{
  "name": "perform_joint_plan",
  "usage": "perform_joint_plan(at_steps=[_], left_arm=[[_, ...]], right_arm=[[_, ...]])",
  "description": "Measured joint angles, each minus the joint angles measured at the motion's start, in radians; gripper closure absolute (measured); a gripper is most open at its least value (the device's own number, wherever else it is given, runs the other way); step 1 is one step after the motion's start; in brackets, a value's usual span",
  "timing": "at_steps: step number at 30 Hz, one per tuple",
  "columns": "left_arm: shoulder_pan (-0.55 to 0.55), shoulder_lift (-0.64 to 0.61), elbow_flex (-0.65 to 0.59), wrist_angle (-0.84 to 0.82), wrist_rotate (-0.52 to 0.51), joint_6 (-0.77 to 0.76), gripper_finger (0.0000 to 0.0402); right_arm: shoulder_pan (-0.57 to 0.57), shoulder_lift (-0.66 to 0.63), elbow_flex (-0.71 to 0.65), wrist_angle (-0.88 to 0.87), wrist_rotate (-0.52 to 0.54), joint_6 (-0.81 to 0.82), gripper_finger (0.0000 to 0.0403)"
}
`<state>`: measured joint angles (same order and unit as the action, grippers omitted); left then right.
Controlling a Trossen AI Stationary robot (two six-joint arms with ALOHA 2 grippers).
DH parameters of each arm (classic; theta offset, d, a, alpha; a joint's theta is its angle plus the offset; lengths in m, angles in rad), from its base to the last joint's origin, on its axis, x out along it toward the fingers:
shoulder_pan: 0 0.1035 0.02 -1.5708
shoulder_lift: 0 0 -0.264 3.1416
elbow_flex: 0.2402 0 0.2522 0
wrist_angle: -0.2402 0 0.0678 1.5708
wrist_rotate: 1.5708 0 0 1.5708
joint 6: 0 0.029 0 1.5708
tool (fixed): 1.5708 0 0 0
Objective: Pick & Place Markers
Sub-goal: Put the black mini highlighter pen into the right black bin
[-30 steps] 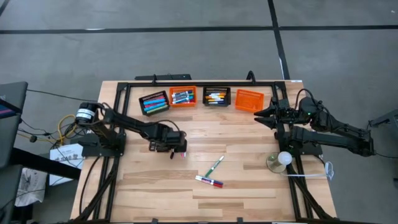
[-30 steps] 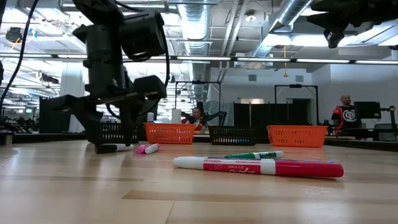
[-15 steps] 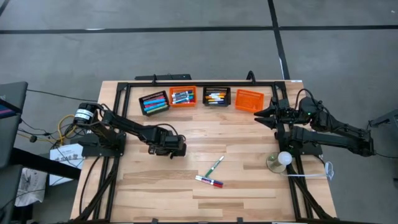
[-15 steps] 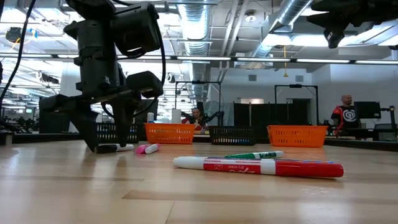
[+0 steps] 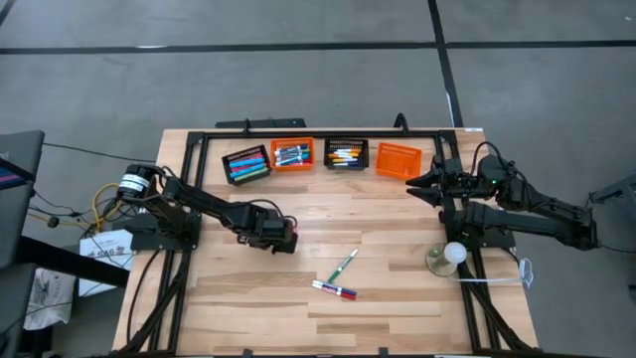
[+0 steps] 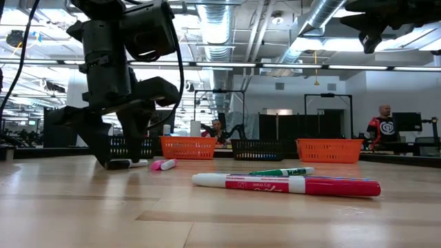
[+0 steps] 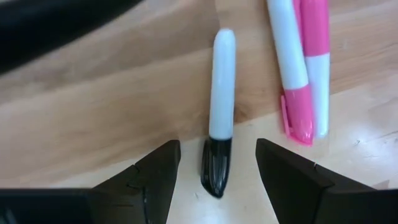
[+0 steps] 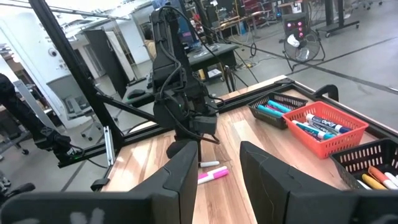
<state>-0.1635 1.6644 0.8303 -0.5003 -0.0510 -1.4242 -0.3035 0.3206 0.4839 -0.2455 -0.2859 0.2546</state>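
My left gripper (image 5: 282,239) (image 7: 217,147) is open and low over the table's left middle. Its fingers stand on either side of a white marker with a black cap (image 7: 221,106) (image 6: 127,164) that lies flat on the wood, touching nothing. Two pink-and-white markers (image 7: 303,68) (image 6: 164,164) lie right beside it. A green marker (image 5: 343,265) (image 6: 282,171) and a red-and-white marker (image 5: 335,290) (image 6: 286,184) lie near the table's middle. My right gripper (image 5: 410,187) (image 8: 217,157) waits open, raised at the table's right side.
Several mesh baskets stand in a row along the far edge: a black one (image 5: 245,164) and an orange one (image 5: 292,154) with markers, another black one (image 5: 346,154) with markers, and an orange one (image 5: 398,159). A white ball on a round base (image 5: 449,256) stands at the right.
My left gripper has come down toward the table and shifted slightly, so that its open fingertips now stand close to the wood around the black-capped marker. The markers have not moved.
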Motion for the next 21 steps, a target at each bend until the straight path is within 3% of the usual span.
perform_joint_plan(at_steps=[13,21], left_arm=[[0.043,0.001,-0.001,0.008,-0.043,0.112,0.0186],[0.043,0.039,0.002,-0.007,-0.021,0.115,0.0253]], right_arm=[[0.0,0.0,0.0,0.0,0.0,0.0,0.0292],[0.0,0.0,0.0,0.0,0.003,0.0,0.0292]])
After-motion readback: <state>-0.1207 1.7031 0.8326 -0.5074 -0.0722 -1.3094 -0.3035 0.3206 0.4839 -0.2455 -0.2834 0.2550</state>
